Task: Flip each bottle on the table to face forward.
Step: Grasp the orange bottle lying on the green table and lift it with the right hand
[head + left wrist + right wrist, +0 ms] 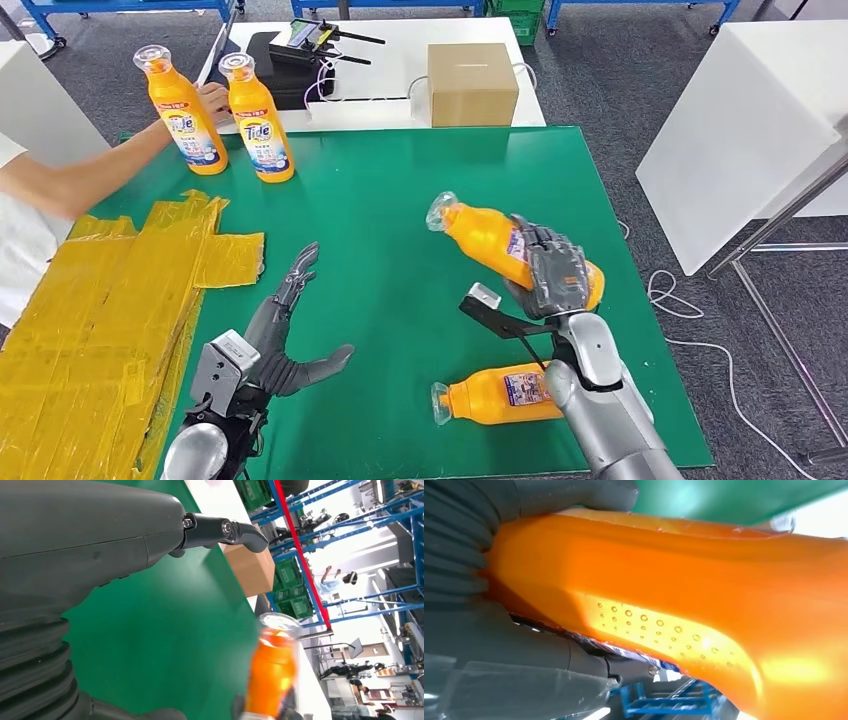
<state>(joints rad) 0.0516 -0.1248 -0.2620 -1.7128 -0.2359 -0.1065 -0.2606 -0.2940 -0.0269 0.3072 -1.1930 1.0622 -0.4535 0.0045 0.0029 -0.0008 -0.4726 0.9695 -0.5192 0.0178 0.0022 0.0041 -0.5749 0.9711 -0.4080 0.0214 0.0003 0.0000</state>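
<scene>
- My right hand (556, 280) is wrapped tight around an orange bottle (480, 236), fingers over its label end; the right wrist view shows the orange body pressed against my palm.
- I judge this grip near the base is meant to let me swing the clear cap upward: the bottle is tilted, cap pointing toward 10 o'clock, and it looks lifted off the green mat (400, 220), though I cannot be sure its base is clear of it.
- A second lying bottle (495, 394) rests on the mat at 6 o'clock from the held one, just beside my right forearm, cap pointing to 9 o'clock. It is not yet turned.
- My left hand (285, 345) holds nothing, fingers spread apart, high over the mat at 8 o'clock from the held bottle and well apart from it, probably waiting to receive or steady it.
- 2 standing bottles (258, 118) are upright at the mat's far edge, at 11 o'clock, labels facing me; I take these as finished. A person's hand (212, 98) touches them from behind, likely arranging them.
- Yellow sheets (110, 300) cover the mat's 9 o'clock side, and a cardboard box (472, 84) sits on the white table beyond.
</scene>
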